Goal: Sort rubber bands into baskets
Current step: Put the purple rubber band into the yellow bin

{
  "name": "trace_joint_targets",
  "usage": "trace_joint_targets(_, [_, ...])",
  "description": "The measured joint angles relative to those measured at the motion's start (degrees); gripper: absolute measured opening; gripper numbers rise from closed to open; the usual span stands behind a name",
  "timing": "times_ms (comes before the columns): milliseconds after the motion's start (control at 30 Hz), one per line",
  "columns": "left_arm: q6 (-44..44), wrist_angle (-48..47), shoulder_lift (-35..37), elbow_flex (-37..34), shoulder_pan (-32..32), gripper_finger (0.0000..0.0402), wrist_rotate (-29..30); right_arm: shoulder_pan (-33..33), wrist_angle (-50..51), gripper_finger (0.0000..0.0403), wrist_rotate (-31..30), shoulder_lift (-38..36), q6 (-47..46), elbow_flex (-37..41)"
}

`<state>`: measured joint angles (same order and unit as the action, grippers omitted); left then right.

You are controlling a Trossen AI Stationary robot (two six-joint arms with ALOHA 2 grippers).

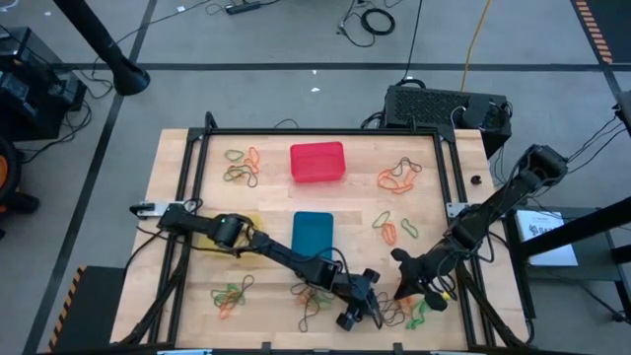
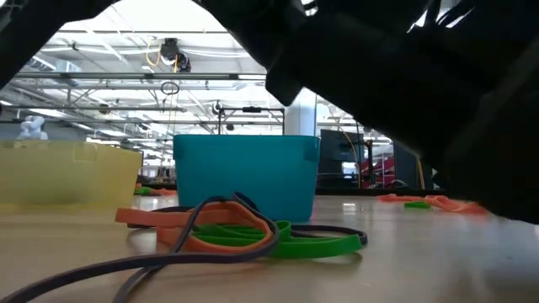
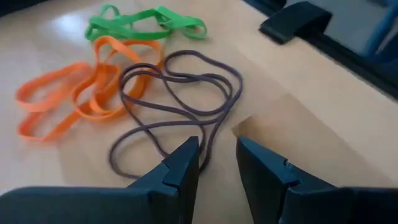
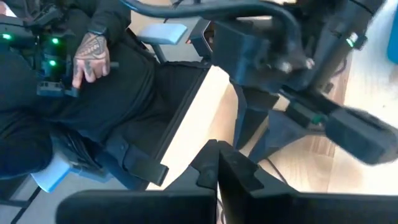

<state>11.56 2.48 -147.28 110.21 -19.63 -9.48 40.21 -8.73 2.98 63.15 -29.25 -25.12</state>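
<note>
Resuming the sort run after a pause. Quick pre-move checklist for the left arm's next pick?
1. Left end effector open, a gap between its fingers: ok.
2. Target in front of it: dark band lies flat on the table, its near loop just ahead of the fingertips: ok.
3. Band separate from the others: not ok, it overlaps the orange bands; green bands lie beyond.
4. Right end effector shut: ok. Holding anything: no.
5. Arm spacing: not ok, both end effectors sit close together at the table's front edge.
6. Baskets: red basket unobstructed, ok; blue basket and yellow basket sit partly under the left arm.
</note>
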Motion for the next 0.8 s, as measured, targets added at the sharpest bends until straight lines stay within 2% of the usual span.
trace_joint_targets(267, [-0.6, -3.5, -1.8, 3.6, 0.7, 0.0104, -1.1, -0.1, 0.0, 0.0, -0.1, -0.1, -0.1, 0.0])
trace_joint_targets(333, [-0.3, -5.0, -1.8, 4.4, 0.7, 0.0082, -0.9, -0.1, 0.2, 0.0, 0.0, -0.1, -0.1, 0.0])
trace_joint_targets(433, [-0.2, -6.0, -2.0, 5.6, 0.7, 0.0027, -0.1, -0.1, 0.2, 0.0, 0.0, -0.1, -0.1, 0.0])
trace_joint_targets(500, [-0.1, -6.5, -2.2, 6.6, 0.6, 0.001, 0.4, -0.1, 0.2, 0.0, 0.0, -0.1, -0.1, 0.0])
trace_joint_targets(667, [2.7, -7.6, -2.4, 10.7, -0.8, 0.0004, 1.3, -0.1, 0.2, 0.0, 0.0, -0.1, -0.1, 0.0])
trace_joint_targets(800, [4.1, -13.6, -1.8, 15.1, -1.9, 0.0003, 3.2, -0.1, 0.2, 0.0, 0.0, -0.1, -0.2, 0.0])
